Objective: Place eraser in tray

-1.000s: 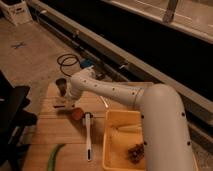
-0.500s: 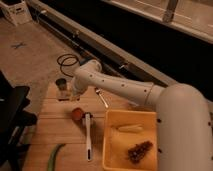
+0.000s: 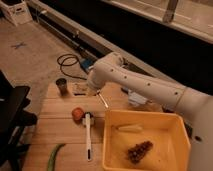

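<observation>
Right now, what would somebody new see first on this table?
The big white robot arm stretches in from the right, its gripper hanging above the middle of the wooden table. Next comes the bright yellow tray at the front right, with an orange ball just left of it.

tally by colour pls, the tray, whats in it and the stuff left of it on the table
yellow: 1 (tray)
pale: 3 (spoon, tool, stick in tray)
orange: 1 (ball)
green: 1 (pod)
dark: 1 (cup)
brown: 1 (cluster in tray)
total: 8
gripper is above the table, left of the tray
</observation>
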Controlling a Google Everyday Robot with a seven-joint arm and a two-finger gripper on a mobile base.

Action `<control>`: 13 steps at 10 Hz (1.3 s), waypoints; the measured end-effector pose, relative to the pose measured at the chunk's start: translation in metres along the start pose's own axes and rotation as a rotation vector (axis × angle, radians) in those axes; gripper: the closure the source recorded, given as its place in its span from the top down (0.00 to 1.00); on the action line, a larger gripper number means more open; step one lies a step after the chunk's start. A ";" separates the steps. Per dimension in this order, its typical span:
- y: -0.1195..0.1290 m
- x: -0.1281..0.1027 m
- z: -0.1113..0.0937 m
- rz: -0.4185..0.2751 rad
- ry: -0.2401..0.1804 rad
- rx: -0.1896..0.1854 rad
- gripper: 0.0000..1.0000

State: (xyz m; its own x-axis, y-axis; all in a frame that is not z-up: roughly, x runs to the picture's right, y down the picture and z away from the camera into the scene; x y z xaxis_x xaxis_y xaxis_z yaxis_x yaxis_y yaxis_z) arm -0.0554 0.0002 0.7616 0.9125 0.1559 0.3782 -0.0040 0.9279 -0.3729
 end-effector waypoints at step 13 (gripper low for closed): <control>0.101 0.189 -0.150 0.393 0.183 0.064 0.00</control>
State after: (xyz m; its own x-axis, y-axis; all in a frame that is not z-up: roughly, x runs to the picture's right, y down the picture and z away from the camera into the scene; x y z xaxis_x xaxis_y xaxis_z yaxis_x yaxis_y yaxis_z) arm 0.1783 0.0728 0.6683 0.8939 0.4444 0.0590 -0.3860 0.8299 -0.4028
